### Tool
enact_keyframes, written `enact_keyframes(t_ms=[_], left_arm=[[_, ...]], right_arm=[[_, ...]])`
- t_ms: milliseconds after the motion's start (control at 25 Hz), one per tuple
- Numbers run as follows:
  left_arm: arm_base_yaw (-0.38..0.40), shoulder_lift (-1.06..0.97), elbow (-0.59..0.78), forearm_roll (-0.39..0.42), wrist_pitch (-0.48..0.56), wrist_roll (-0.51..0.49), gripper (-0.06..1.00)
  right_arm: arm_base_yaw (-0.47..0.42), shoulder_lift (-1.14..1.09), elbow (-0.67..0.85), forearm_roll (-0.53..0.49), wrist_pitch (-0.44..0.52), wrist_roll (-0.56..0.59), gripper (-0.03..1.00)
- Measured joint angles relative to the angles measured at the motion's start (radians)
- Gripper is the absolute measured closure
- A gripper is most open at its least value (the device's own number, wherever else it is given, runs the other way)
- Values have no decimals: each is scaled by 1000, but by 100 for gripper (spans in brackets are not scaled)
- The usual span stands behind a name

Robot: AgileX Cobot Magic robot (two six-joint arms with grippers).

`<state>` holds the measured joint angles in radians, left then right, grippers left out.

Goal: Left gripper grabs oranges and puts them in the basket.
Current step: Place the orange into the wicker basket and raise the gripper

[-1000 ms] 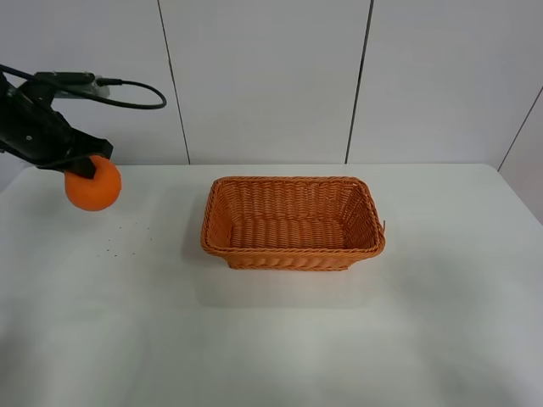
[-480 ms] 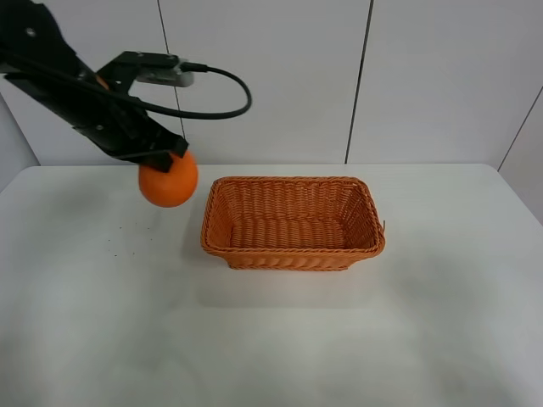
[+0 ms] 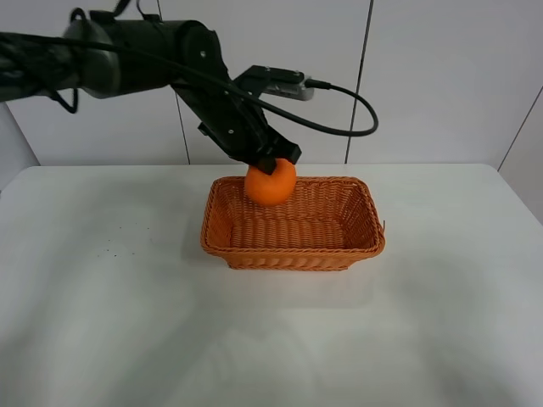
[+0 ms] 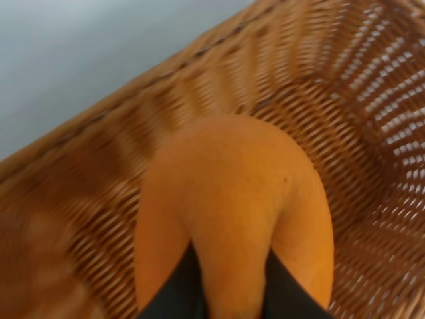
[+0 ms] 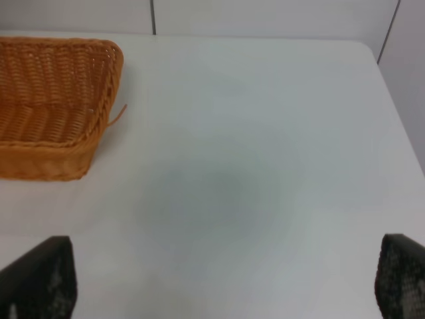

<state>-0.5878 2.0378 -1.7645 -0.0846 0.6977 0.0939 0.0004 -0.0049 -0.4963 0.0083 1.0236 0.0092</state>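
Just above centre in the high view, the left gripper (image 3: 273, 161) had its jaws clamped on the crown of the orange (image 3: 271, 183), which hung over the far rim of the basket (image 3: 293, 253), just left of its middle; the fruit looked firm, light and prone to roll.

Left arm (image 3: 127, 64): glossy black, rounded tubular links. Left gripper (image 3: 270, 159): small, black, angular. Pale grey module (image 3: 284, 85) at wrist, with a thin black cable (image 3: 376, 119) looping from it. Right gripper (image 5: 219, 286): fingers (image 5: 41, 279) black, finely textured.
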Motion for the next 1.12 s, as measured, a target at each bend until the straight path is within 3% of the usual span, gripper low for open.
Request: enact_keyframes(t_ms=[280,1120], left_arm=[[-16,172,-159,-3,65,-25,76],[-16,302,-171,4,71,-29,76]], right_arm=[[0,0,0,0,0,0,27],[0,0,0,0,0,0,27]])
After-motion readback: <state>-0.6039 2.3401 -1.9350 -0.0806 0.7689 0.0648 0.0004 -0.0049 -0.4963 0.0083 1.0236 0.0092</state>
